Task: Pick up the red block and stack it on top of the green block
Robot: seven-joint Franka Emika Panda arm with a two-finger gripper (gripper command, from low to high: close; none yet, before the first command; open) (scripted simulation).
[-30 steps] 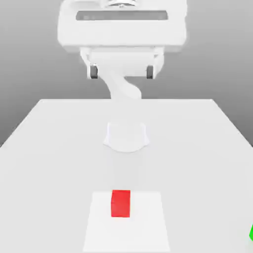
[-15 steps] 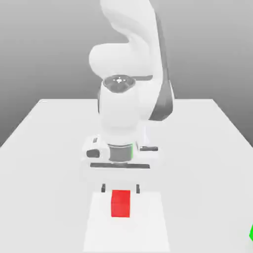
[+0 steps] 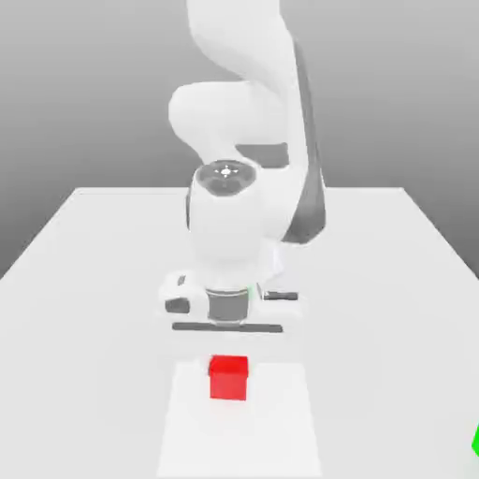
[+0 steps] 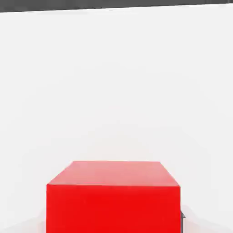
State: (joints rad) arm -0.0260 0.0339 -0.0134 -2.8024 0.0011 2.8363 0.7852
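Red block [image 3: 228,376] was held just above the white table [image 3: 84,271], directly below the gripper [image 3: 227,348], whose fingers were closed together on the red block's sides. Green block [image 3: 475,440] lay well apart from the red block, at the exterior view's right edge, near the table's front. Bare table surface surrounded the red block on all sides. Arm [image 3: 245,112] was folded forward over the red block, hand pointing straight down.

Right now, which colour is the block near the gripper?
Bright red, plain; the red block shows best in the hand view.
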